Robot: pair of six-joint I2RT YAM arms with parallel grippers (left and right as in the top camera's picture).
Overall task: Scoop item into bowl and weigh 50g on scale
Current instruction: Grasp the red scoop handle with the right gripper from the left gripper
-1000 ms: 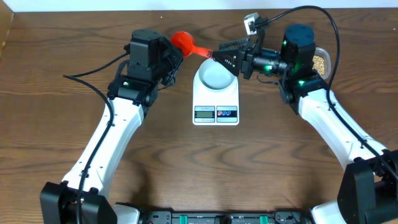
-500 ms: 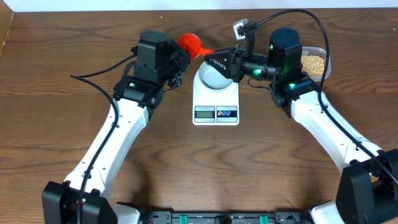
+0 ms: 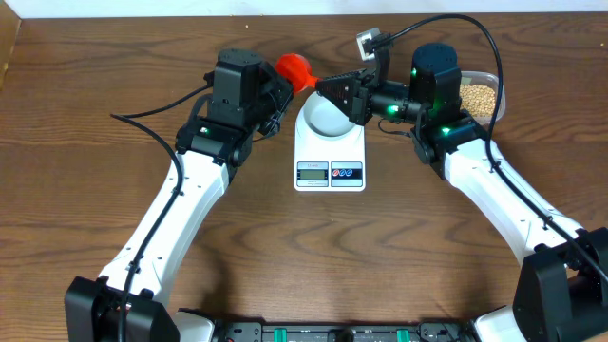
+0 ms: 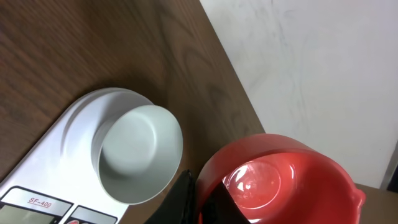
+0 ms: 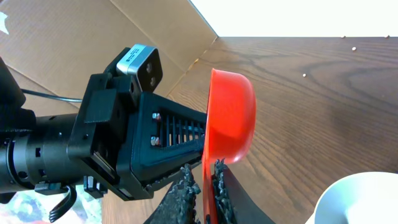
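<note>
Behind scale [image 3: 330, 150], red scoop [image 3: 295, 68] (empty), bean tub [image 3: 498, 95]

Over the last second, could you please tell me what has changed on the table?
The red scoop, between the left gripper and right gripper, moved slightly right toward the bowl. The right arm swung left, uncovering the beans. The bowl and scale stayed put.

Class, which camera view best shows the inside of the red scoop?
Left wrist: it looks straight into the red scoop, whose cup is empty. Right wrist shows it edge-on, with the inside hidden. Overhead shows only a small red patch.
</note>
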